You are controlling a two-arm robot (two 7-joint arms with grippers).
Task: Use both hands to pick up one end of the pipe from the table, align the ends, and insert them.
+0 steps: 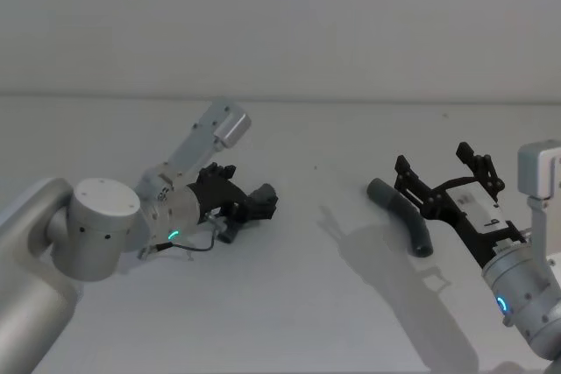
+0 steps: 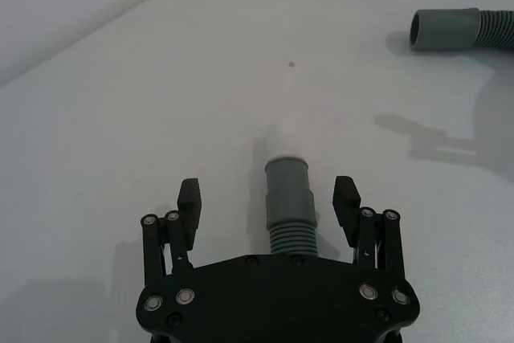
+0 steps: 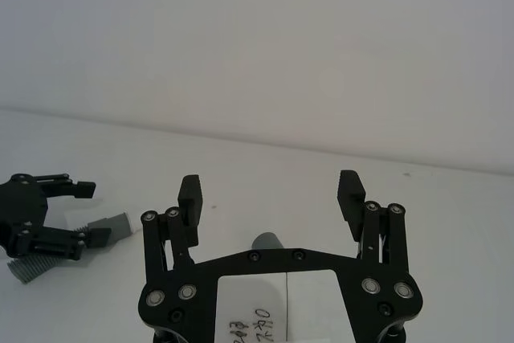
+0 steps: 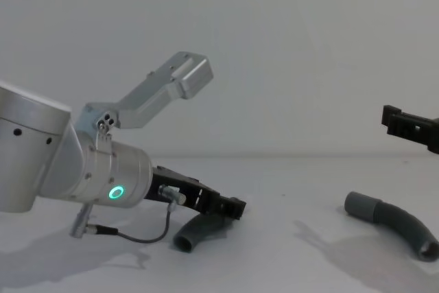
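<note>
Pipe piece with grey tip lies on table between left gripper fingers. Fingers spread wide, one on each side of grey cuff, neither touching it. Tip pokes out beyond fingertips; ribbed part runs back under palm, hidden there. Right gripper fingers likewise spread wide, gripping nothing, raised off table. Second pipe piece lies on table under them, well apart from first; only its cuff peeks over palm plate in right wrist view. Chest view cuts right gripper off at edge.

Two hose pieces, left hose and right hose. Two grippers, left gripper and right gripper. One table.
</note>
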